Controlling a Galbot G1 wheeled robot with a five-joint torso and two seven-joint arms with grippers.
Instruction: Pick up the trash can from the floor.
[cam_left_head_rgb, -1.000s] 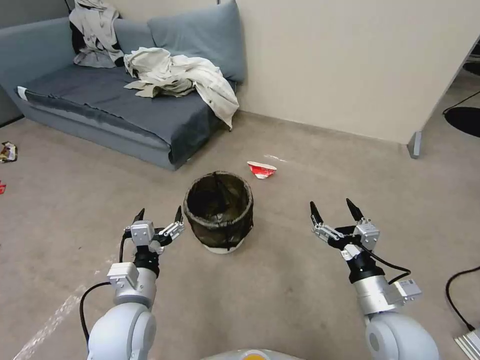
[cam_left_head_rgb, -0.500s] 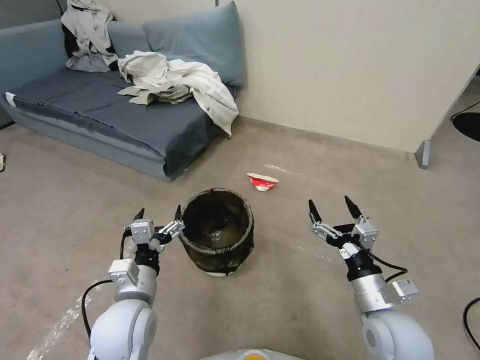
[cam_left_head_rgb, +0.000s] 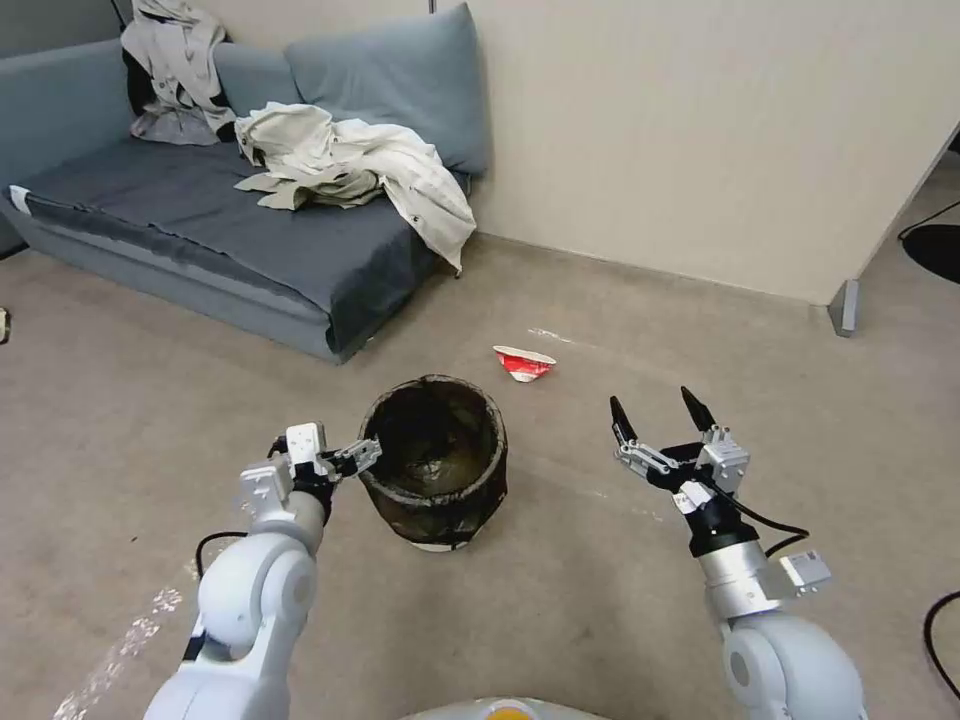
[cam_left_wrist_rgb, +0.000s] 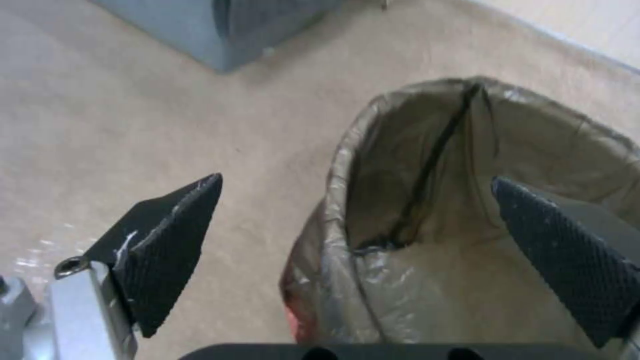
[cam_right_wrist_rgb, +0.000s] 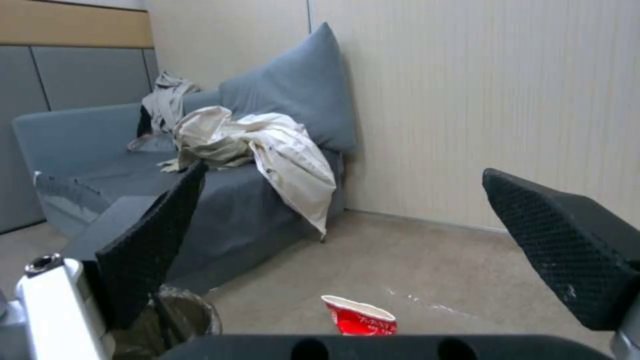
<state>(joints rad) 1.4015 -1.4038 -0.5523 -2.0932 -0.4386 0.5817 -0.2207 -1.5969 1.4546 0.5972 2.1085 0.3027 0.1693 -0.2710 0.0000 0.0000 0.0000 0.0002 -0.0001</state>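
Likely light but slippery-lined, the trash can (cam_left_head_rgb: 435, 470) is sitting with its near rim between the left gripper (cam_left_wrist_rgb: 360, 235)'s wide-open, empty jaws, while the right gripper (cam_left_head_rgb: 655, 420) is hanging open and empty

Carpeted lounge: grey sofa (cam_left_head_rgb: 200, 215), partition wall (cam_left_head_rgb: 700, 130)

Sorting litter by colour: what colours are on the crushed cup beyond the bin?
Red with a white rim, clearest in the right wrist view: crushed cup.

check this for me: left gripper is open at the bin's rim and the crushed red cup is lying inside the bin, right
Not quite. The crushed red cup lies on the floor beyond the trash can, as the head view shows. The left gripper is open at the rim.
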